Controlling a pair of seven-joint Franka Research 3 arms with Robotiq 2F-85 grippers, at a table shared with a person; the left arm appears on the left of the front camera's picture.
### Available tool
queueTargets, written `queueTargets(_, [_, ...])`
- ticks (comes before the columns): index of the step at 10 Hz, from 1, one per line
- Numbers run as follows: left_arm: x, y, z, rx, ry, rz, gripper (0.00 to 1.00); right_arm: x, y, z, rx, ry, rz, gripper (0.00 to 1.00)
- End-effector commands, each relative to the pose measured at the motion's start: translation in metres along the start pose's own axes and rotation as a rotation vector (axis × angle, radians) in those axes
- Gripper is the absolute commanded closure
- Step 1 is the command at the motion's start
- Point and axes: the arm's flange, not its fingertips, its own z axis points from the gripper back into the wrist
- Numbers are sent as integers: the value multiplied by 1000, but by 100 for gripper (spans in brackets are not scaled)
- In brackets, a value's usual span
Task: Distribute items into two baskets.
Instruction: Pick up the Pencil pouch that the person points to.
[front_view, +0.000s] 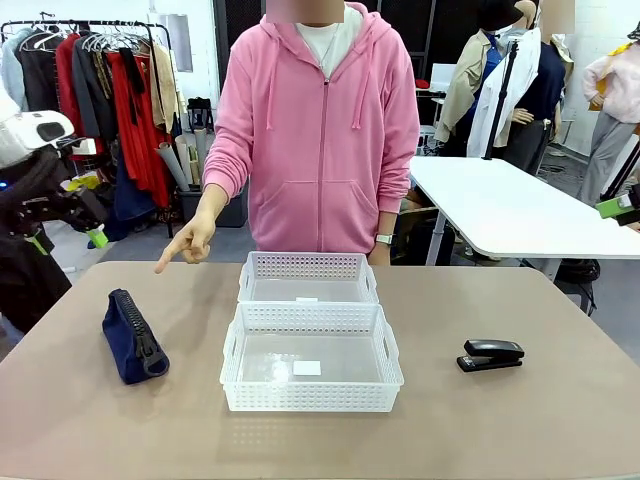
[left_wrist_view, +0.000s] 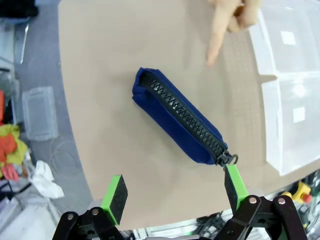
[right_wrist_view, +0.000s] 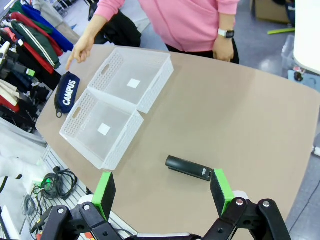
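i'm holding the left claw (left_wrist_view: 175, 192) wide above the pouch (left_wrist_view: 177, 122) the person's hand (front_view: 190, 240) is pointing at, right claw (right_wrist_view: 162, 191) wide off to the right of the stapler (right_wrist_view: 189, 168); both baskets (front_view: 310, 397) are sitting empty between them.

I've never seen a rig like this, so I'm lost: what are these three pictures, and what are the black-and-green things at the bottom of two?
This is a two-armed robot at a table. One picture looks across it from between the arms toward a person; the other two come from wrist cameras. The black-and-green things are the left pincer and right pincer, both open, holding nothing. On the table lie a navy pouch, a black stapler and two white baskets: a nearer basket and a farther basket. The person's hand points near the pouch.
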Motion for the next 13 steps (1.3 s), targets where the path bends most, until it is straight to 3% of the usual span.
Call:
queueTargets(1, [10, -14, -4, 92, -2, 129, 0, 1, 0, 0, 23, -21, 6, 0])
queueTargets(4, [20, -29, -22, 123, 34, 309, 0, 1, 0, 0, 23, -21, 6, 0])
queueTargets(7, [26, -38, -46, 197, 6, 482, 0, 1, 0, 0, 23, -21, 6, 0])
queueTargets(13, [23, -36, -86, 225, 26, 569, 0, 1, 0, 0, 23, -21, 6, 0])
